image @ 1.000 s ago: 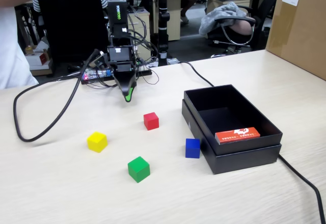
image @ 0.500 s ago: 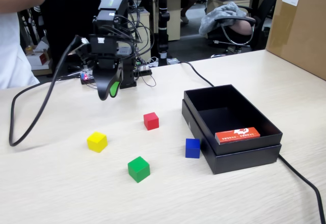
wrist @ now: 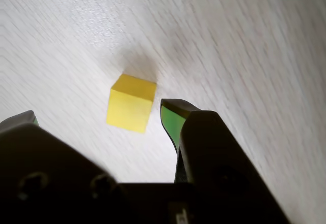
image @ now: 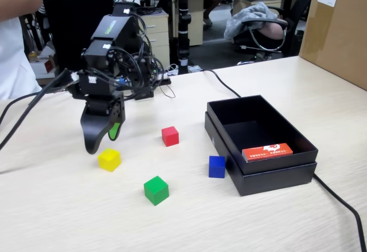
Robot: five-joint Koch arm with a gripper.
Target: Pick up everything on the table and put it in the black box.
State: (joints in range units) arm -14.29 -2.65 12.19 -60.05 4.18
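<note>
Arm has swung left and dropped: black gripper with green pads [image: 100, 143] now hangs just above the small yellow cube [image: 109, 160], earlier it was back near the base. Jaws spread apart, empty, cube ahead of the gap in wrist view [wrist: 131, 103]; exact height hard to judge. Cubes haven't moved; none in the matte black cardboard box [image: 261, 149] yet.

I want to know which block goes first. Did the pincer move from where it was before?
Yes. In the fixed view the pincer went left and down, away from the red cube, and now hangs just above the yellow cube.
</note>
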